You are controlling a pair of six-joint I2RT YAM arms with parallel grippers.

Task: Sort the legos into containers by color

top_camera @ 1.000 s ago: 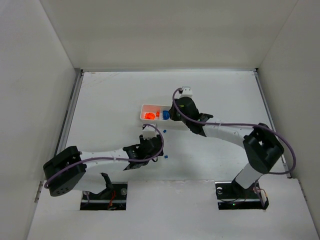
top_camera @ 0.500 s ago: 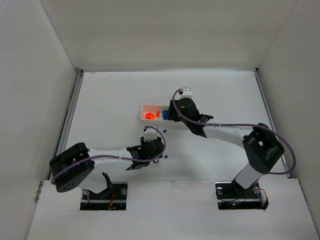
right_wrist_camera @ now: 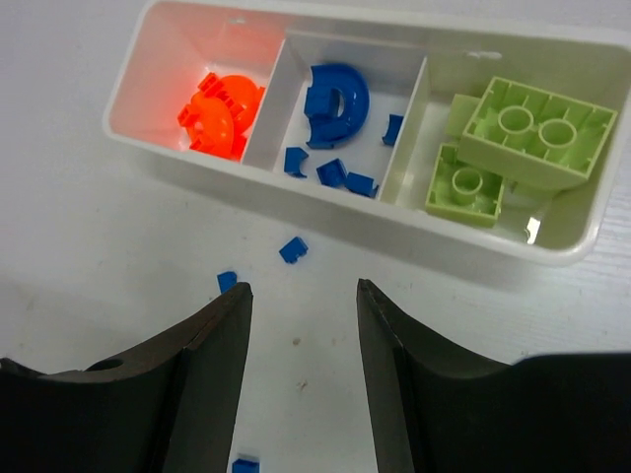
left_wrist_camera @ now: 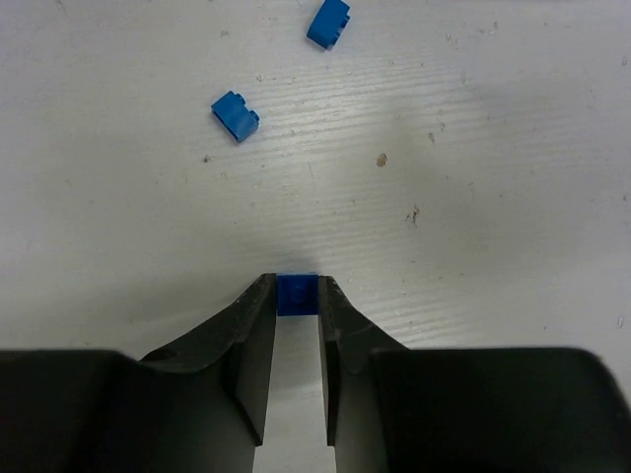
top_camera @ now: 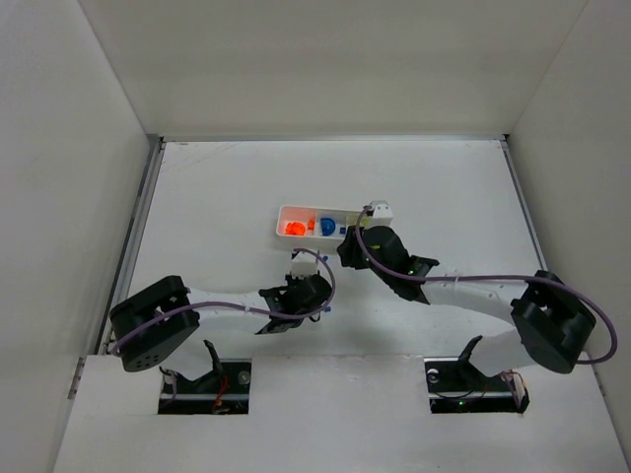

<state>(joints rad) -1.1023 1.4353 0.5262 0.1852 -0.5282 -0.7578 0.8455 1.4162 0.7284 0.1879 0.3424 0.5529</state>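
My left gripper is low on the table and shut on a tiny blue lego pinched at its tips. Two more blue legos lie beyond it. My right gripper is open and empty, hanging just in front of the white tray of containers. In the tray, the left compartment holds a rounded orange piece. The middle one holds a rounded blue piece with several small blue bricks. The right one holds lime-green plates.
Loose blue bricks lie on the table between the tray and my right fingers. In the top view the tray sits mid-table, with both arms reaching in close together. White walls enclose the table.
My left gripper slid slightly right and closed on the blue lego. My right gripper opened over the tray and drew back toward the near side.
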